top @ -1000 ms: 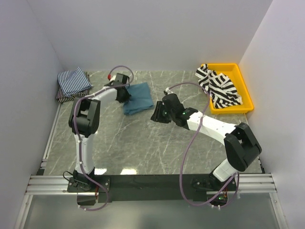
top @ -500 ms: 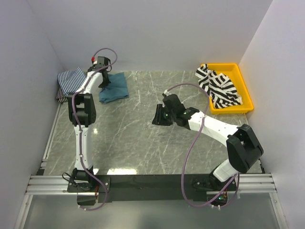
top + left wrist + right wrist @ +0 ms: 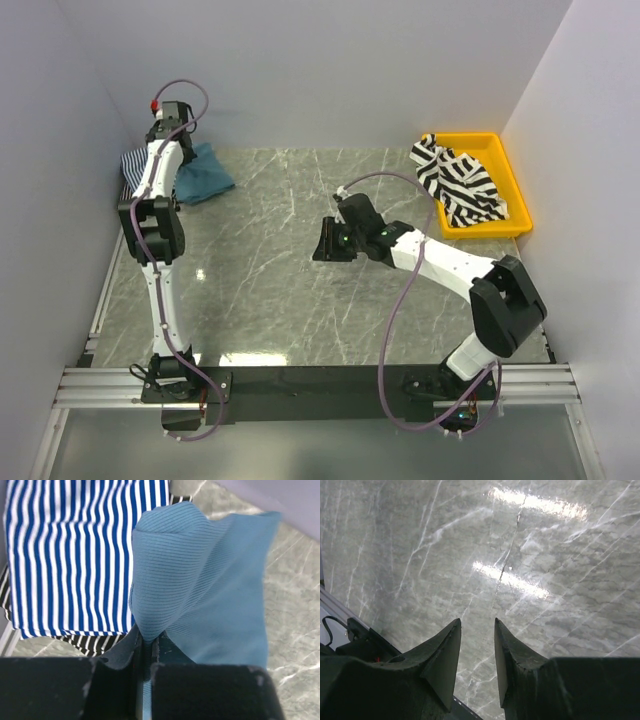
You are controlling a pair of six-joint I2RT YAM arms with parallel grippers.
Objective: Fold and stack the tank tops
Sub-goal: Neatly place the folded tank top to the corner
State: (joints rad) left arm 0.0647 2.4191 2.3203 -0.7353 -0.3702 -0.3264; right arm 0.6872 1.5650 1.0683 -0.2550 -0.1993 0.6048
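My left gripper (image 3: 146, 642) is shut on a bunched edge of the teal-blue tank top (image 3: 210, 590), which hangs from it at the table's far left corner (image 3: 205, 170). Just beyond it lies the folded finely striped blue-white tank top (image 3: 65, 555), whose pile (image 3: 133, 163) is partly hidden by the left arm in the top view. The black-and-white striped tank top (image 3: 460, 185) lies crumpled in the yellow tray (image 3: 515, 185), spilling over its left rim. My right gripper (image 3: 477, 630) stands open above bare marble near the table's middle (image 3: 322, 243), holding nothing.
Grey walls close in the table on the left, back and right. The left arm stretches along the left wall. A black rail with the arm bases (image 3: 300, 385) runs along the near edge. Marble tabletop (image 3: 270, 290) spans between the arms.
The left gripper has carried the teal top from the table's back centre leftward to the striped pile in the far left corner. The right gripper has drifted slightly left, its jaws barely narrowing.
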